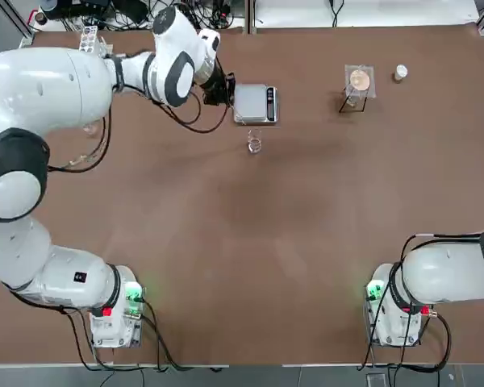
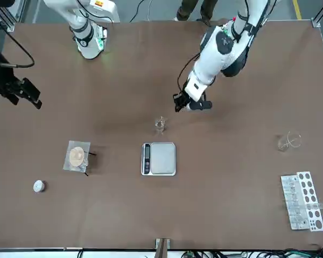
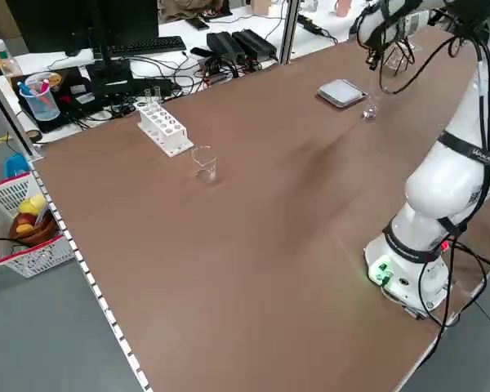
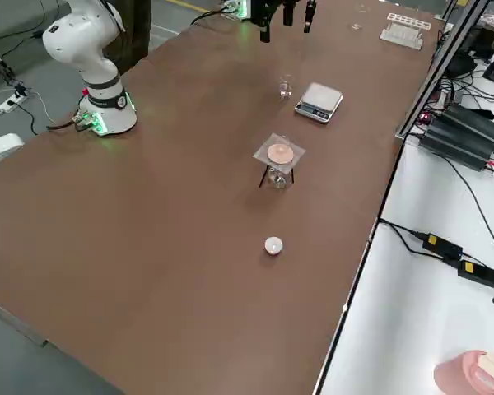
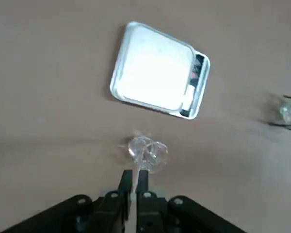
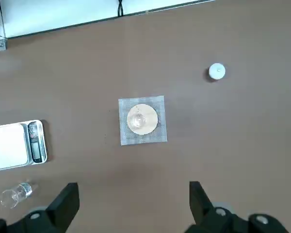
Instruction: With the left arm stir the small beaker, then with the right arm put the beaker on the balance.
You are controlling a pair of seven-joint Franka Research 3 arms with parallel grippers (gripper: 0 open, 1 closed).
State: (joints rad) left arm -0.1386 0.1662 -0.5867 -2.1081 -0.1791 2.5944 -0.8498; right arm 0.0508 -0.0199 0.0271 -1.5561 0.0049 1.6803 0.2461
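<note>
Reaching far across the table point(image 1: 306, 242), my left arm point(image 1: 56, 89) stretched toward the far edge with its wrist bent and my left tool point(image 2: 184, 102) held above the surface, fingers pressed together on a thin rod point(image 5: 134, 180). My right arm point(image 1: 452, 270) sat folded near its base, its right tool point(image 6: 131, 206) spread wide. Between them, the balance point(image 1: 256, 104) lay flat, and the small beaker point(image 1: 254, 144) stood upright just beside it, off the pan.

Brown surface point(image 1: 306, 226). Silver-grey balance point(image 1: 255, 103), dark control strip. Clear small beaker point(image 1: 254, 144). Glossy white left arm point(image 1: 56, 89); black fingers point(image 5: 144, 194). White rack point(image 2: 301, 200).
</note>
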